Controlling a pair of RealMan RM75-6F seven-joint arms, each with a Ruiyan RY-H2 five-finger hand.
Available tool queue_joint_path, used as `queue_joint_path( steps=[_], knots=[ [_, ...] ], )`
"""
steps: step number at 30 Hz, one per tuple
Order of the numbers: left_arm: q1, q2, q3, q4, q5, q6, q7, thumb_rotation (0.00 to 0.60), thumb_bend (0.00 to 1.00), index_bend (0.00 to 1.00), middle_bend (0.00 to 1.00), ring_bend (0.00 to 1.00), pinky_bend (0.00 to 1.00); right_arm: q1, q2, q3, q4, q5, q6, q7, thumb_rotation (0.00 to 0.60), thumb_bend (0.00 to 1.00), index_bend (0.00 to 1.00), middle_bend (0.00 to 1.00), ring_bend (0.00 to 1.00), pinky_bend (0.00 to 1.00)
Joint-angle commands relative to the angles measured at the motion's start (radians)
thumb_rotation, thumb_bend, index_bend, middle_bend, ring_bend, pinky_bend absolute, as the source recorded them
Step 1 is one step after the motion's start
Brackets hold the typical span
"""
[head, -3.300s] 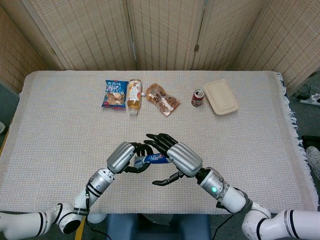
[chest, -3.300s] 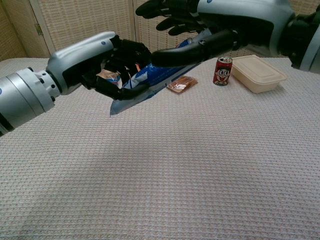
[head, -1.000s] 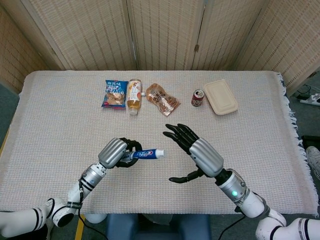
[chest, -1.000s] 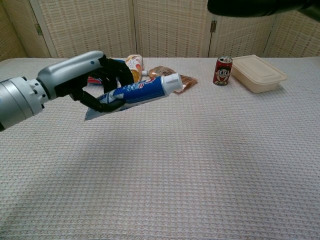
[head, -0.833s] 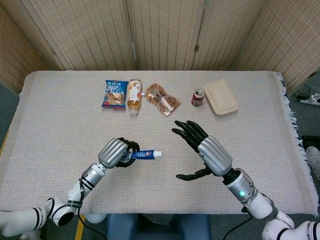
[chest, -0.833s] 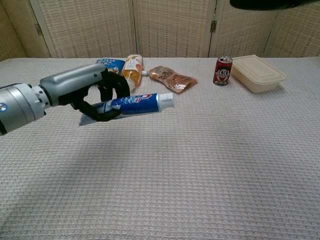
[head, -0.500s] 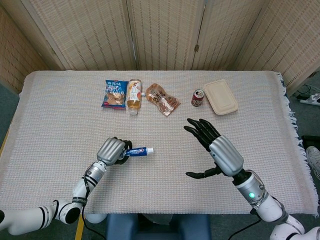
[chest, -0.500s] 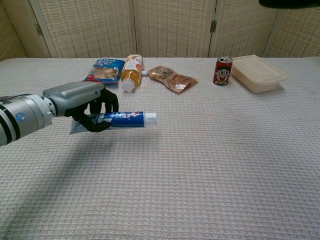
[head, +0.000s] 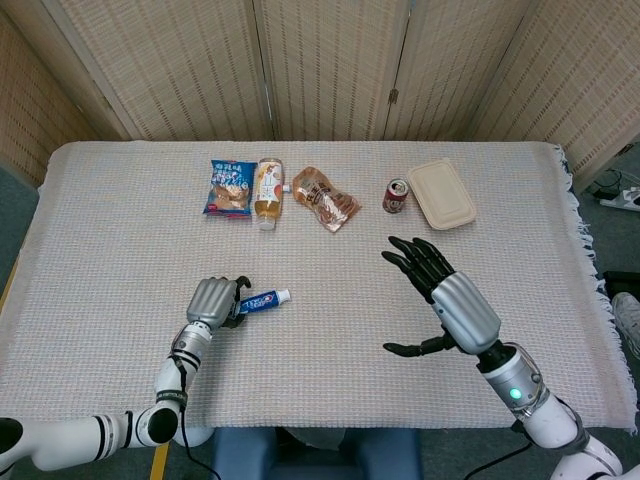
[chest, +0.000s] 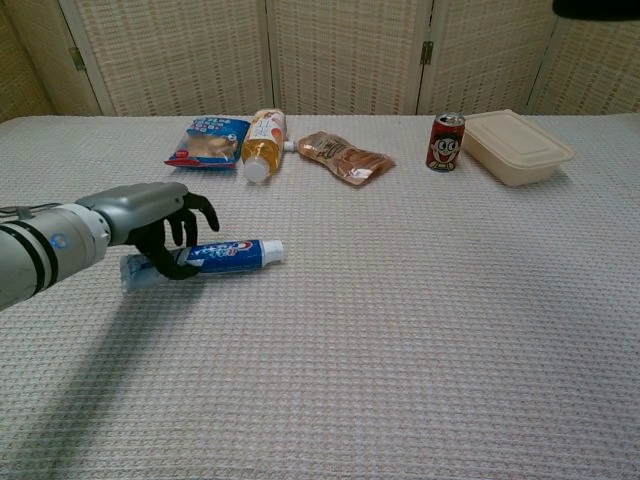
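My left hand (head: 212, 300) is opening to release the tail end of a blue and white toothpaste tube (head: 262, 299), fingers curled over it and thumb beneath. The tube (chest: 225, 254) lies nearly level, at or just above the cloth, with its white cap pointing right, and the left hand (chest: 150, 225) is at its left end. My right hand (head: 450, 300) hovers over the right half of the table, fingers spread and holding nothing, well apart from the tube. The chest view shows only a dark sliver of the right hand (chest: 597, 8) at the top right corner.
Along the far side of the table lie a blue snack bag (head: 229, 187), an orange drink bottle (head: 267, 190) on its side, a brown pouch (head: 325, 198), a red can (head: 396, 195) standing upright and a beige lidded container (head: 441, 194). A woven cloth (head: 120, 240) covers the table.
My left hand has taken the tube over from the right hand, drawn back to the left and sunk to the cloth. The right hand let go and moved off to the right.
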Motion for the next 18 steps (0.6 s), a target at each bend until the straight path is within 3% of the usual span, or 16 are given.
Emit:
queue_joint_path(
  steps=[1, 5, 11, 13, 15, 18],
  knots=[
    [0.001, 0.031, -0.012, -0.047, -0.053, -0.008, 0.003, 0.6, 0.26, 0.02, 0.28, 0.19, 0.25, -0.006, 0.006, 0.001, 0.002, 0.004, 0.002, 0.0, 0.285, 0.04, 0.0, 0.0, 0.0, 0.0],
    [0.017, 0.078, -0.015, -0.095, -0.033, -0.004, -0.043, 0.6, 0.25, 0.0, 0.21, 0.13, 0.22, -0.024, 0.021, -0.004, 0.008, 0.009, 0.013, -0.008, 0.285, 0.04, 0.0, 0.0, 0.0, 0.0],
    [0.084, 0.193, -0.014, -0.173, 0.115, 0.074, -0.162, 0.6, 0.25, 0.02, 0.2, 0.15, 0.19, -0.081, 0.063, -0.018, 0.019, 0.039, 0.053, -0.029, 0.296, 0.04, 0.0, 0.0, 0.0, 0.0],
    [0.115, 0.235, -0.008, -0.187, 0.179, 0.116, -0.205, 0.6, 0.25, 0.05, 0.2, 0.16, 0.18, -0.103, 0.08, -0.027, 0.027, 0.051, 0.064, -0.047, 0.46, 0.04, 0.0, 0.0, 0.0, 0.0],
    [0.149, 0.275, 0.0, -0.197, 0.241, 0.163, -0.248, 0.6, 0.25, 0.09, 0.21, 0.16, 0.18, -0.126, 0.1, -0.039, 0.035, 0.072, 0.064, -0.093, 0.582, 0.04, 0.0, 0.0, 0.0, 0.0],
    [0.2, 0.324, 0.012, -0.201, 0.316, 0.236, -0.305, 0.6, 0.25, 0.12, 0.23, 0.17, 0.17, -0.16, 0.115, -0.05, 0.049, 0.107, 0.078, -0.157, 0.6, 0.04, 0.0, 0.0, 0.0, 0.0]
  ],
)
